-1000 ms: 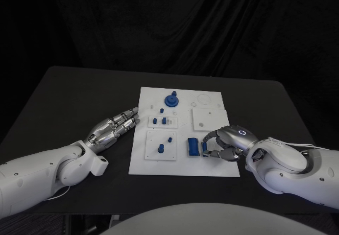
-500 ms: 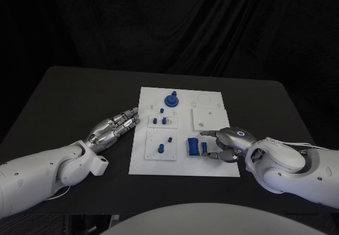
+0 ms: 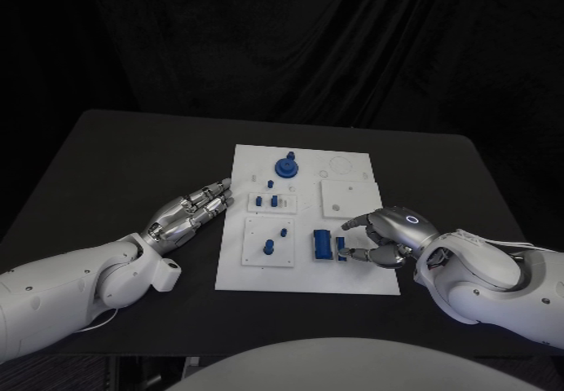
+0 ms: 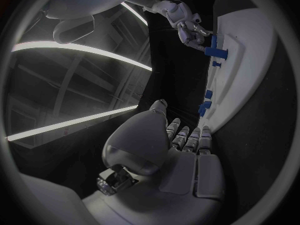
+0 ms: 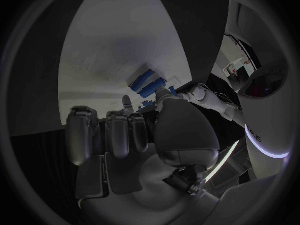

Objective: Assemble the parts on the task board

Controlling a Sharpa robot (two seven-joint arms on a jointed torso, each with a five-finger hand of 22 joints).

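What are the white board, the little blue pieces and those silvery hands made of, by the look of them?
The task board looks like matte white plastic: flat, even, no glare. The blue parts seem to be hard moulded or printed plastic, uniform in colour with a dull sheen. The right hand and left hand look like metal or metal-coated shells, grey and glossy with bright highlights; which of the two I cannot tell.

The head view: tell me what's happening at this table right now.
A two-armed robot is assembling small blue parts on a white task board. Its right hand is at the board's near right corner, fingers curled next to two blue parts lying there; whether it touches them is unclear. The left hand hovers above the black table at the board's left edge, holding nothing. Other blue parts, including a round one, sit farther up the board.
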